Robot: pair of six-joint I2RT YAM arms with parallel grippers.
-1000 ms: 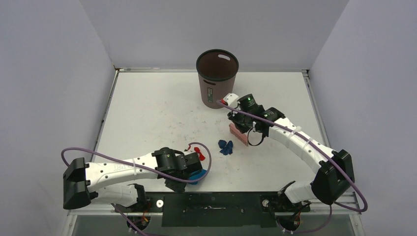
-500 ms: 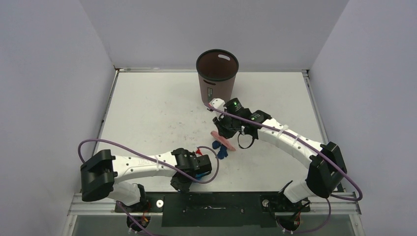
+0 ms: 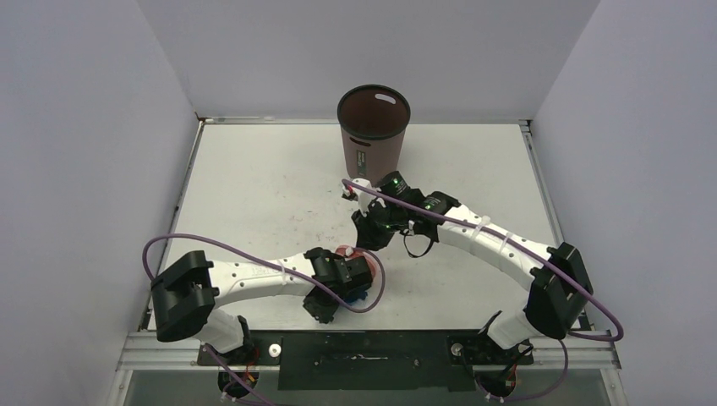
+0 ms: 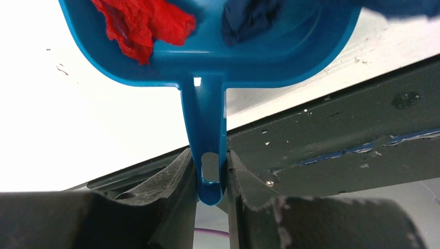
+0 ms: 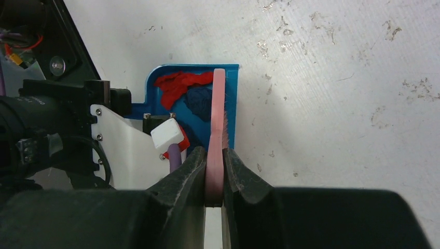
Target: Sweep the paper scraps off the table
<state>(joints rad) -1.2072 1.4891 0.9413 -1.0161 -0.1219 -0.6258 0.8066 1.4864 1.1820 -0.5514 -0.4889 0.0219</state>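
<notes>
Pale grey walls close in the white table, with a dark brown bin standing near its far edge; in the top view the left arm and the right arm reach toward each other near the front middle of the table; their wrists nearly meet there, a blue dustpan mostly hidden under them.

From the left wrist, the left gripper is clamped narrowly on the dustpan's handle, one finger pressed to each side; the pan lies on the table close to the dark front rail; inside it sit two of the paper scraps, a red scrap to the left and a navy scrap to the right.

From the right wrist, the right gripper is pinched tight on the handle of a pink brush; the brush stands edge-on across the dustpan's open side, with the red and navy scraps lying in the pan just left of it; the tabletop right of the pan shows only scuff marks.
</notes>
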